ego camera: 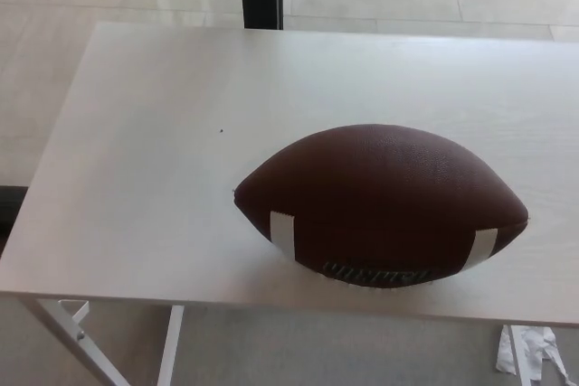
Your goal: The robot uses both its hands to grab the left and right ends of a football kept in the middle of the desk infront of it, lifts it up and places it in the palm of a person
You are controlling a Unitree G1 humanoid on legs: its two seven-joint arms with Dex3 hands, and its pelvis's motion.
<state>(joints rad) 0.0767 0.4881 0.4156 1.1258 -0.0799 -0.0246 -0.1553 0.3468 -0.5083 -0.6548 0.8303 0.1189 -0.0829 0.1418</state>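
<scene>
Pebbled oval football [380,201] on desk [154,160]

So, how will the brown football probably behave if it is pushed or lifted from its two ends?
The football probably rolls easily, since it lies on its rounded side on the smooth white desk. Its pebbled skin likely gives grip. Tapered ends may slip from a loose squeeze.

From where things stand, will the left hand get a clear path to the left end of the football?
Probably yes: the football lies alone on the white desk, nothing beside its left tip. The left hand itself is out of view, so its reach is unconfirmed.
</scene>
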